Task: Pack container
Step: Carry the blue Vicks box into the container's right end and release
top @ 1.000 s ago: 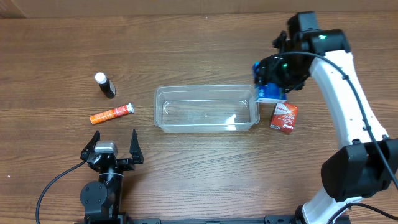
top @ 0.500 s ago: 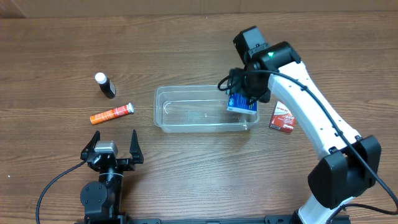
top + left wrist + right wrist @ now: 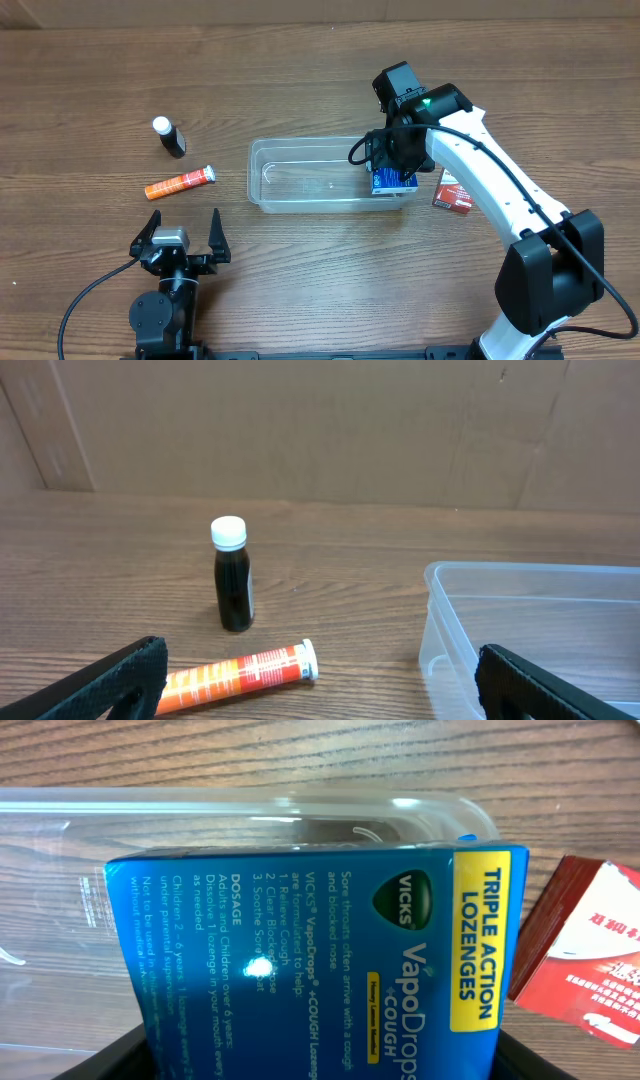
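Observation:
The clear plastic container sits mid-table; it also shows in the left wrist view and the right wrist view. My right gripper is shut on a blue lozenge box and holds it over the container's right end; the box fills the right wrist view. A red box lies right of the container, also in the right wrist view. An orange tube and a dark bottle with a white cap lie to the left. My left gripper is open and empty.
The orange tube and the dark bottle lie ahead of the left gripper in the left wrist view. A cardboard wall stands behind the table.
My right gripper carried the blue box leftward from outside the container's right edge to over its right end and lowered it. The left arm has not moved.

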Motion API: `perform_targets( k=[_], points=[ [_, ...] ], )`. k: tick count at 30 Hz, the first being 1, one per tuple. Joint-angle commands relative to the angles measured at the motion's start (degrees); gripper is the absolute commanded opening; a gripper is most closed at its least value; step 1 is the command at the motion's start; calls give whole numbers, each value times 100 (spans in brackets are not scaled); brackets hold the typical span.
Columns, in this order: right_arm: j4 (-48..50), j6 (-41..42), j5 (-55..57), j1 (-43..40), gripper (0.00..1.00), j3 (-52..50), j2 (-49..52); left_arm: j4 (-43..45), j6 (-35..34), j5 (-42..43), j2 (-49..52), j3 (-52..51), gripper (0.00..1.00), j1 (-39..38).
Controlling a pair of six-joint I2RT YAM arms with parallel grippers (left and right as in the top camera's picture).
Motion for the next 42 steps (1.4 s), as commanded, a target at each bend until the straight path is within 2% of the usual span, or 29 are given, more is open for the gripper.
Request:
perform_targets(
  k=[1, 15, 19, 35, 37, 42],
  points=[
    [-24, 201, -232, 24, 73, -7, -85, -7, 66, -39, -50, -24, 100, -37],
    [-4, 214, -304, 28, 73, -15, -83, -7, 66, -39, -50, -24, 100, -37],
    [66, 173, -306, 28, 77, -15, -85, -7, 66, -39, -50, -24, 100, -37],
    [57, 66, -330, 28, 82, -15, -85, -7, 66, -39, -50, -24, 100, -37],
    [37, 66, -330, 28, 85, -15, -85, -7, 66, -39, -50, -24, 100, -37],
    [-28, 68, -330, 28, 86, -15, -83, -7, 63, -39, -50, -24, 100, -37]
  ],
)
